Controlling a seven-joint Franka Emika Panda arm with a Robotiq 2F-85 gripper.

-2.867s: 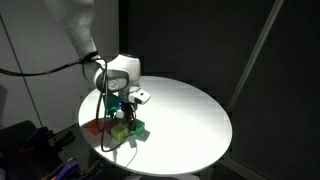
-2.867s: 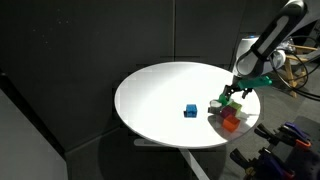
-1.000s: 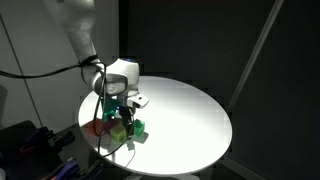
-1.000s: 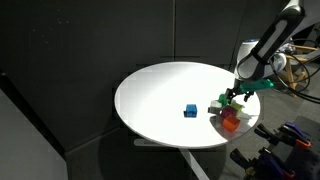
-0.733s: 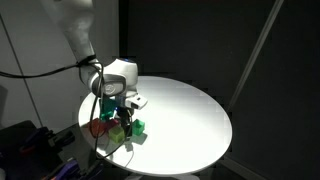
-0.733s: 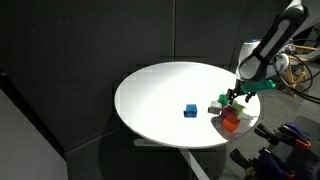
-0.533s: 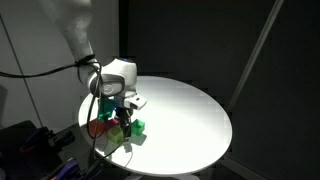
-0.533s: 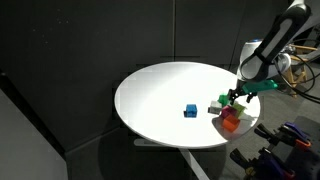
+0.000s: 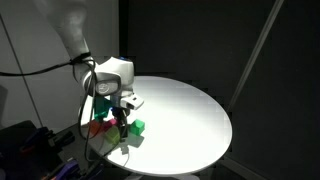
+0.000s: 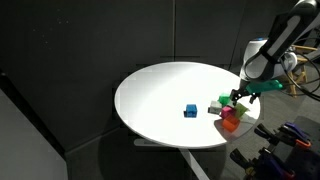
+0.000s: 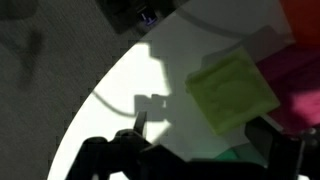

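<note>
Round white bench [image 9: 190, 110], dark room: gripper [image 9: 120, 113], jaws apart & empty, hovers above lime-green square block [image 11: 232, 90], red block [image 10: 231, 120] adjacent; grasp needs descent.

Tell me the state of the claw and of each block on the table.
Claw: open, empty.
Blue block: flat on table, alone.
Red block: on table near its edge, off to the side of claw.
Green block: on table, close to red block.
Yellow-green block: tilted against neighbouring blocks, shifted.
</note>
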